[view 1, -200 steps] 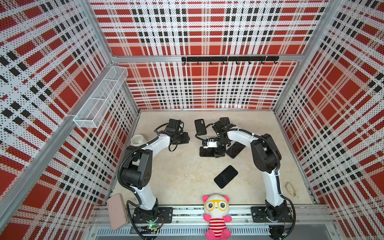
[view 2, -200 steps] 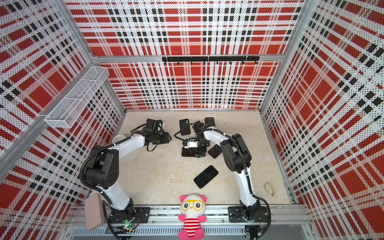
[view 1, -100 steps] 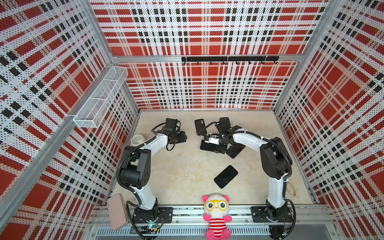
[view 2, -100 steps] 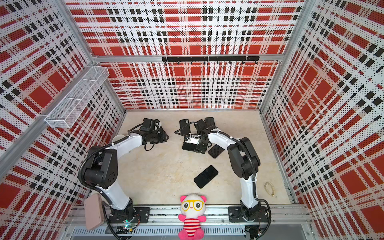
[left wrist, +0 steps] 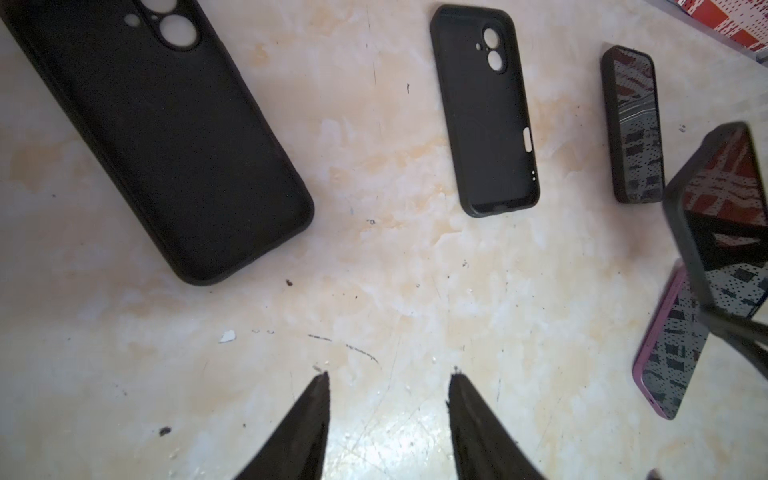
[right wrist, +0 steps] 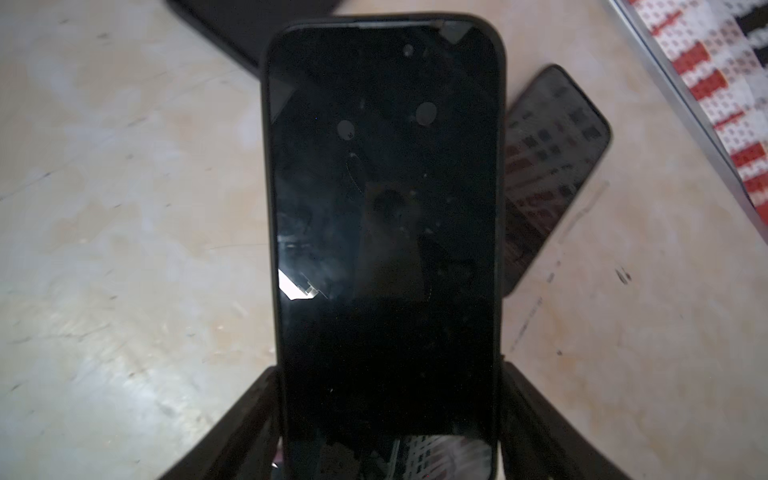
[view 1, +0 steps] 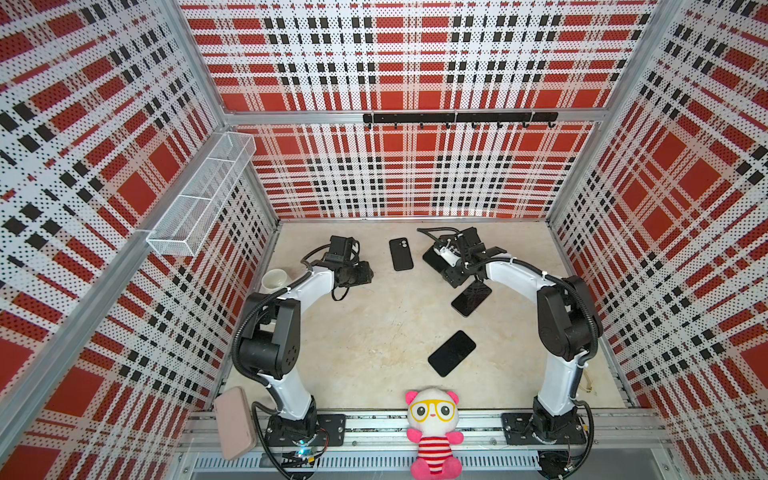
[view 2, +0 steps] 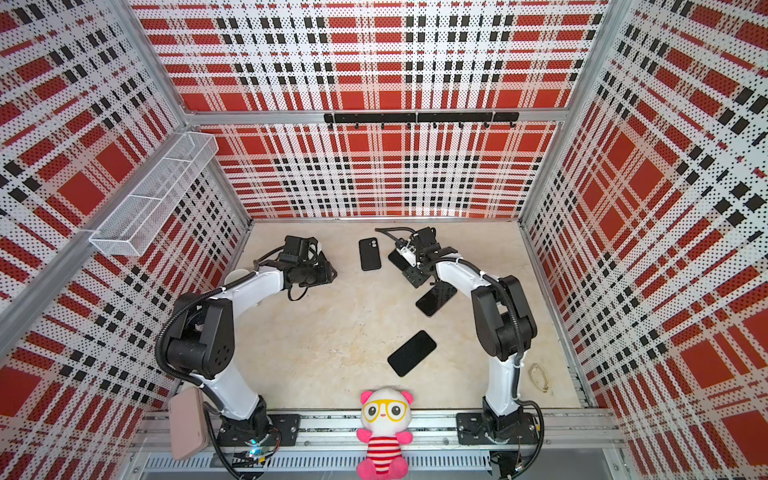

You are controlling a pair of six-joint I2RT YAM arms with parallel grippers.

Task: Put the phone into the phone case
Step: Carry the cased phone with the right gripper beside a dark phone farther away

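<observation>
- Right gripper [right wrist: 388,399] is clamping the phone [right wrist: 382,199] by its two long edges, low in the frame.
- Left gripper [left wrist: 388,378] is hanging partly apart, gripping nothing.

**Both arms reached far; right one gripped**

The left arm [view 1: 307,286] stretched toward 12 o'clock. Its left gripper [left wrist: 388,374] hung low, jaws parted on nothing, pointing to 3 o'clock. The right arm [view 1: 519,274] bent toward 10 o'clock, and its right gripper [right wrist: 386,370] clamped a phone [right wrist: 386,208]
</observation>
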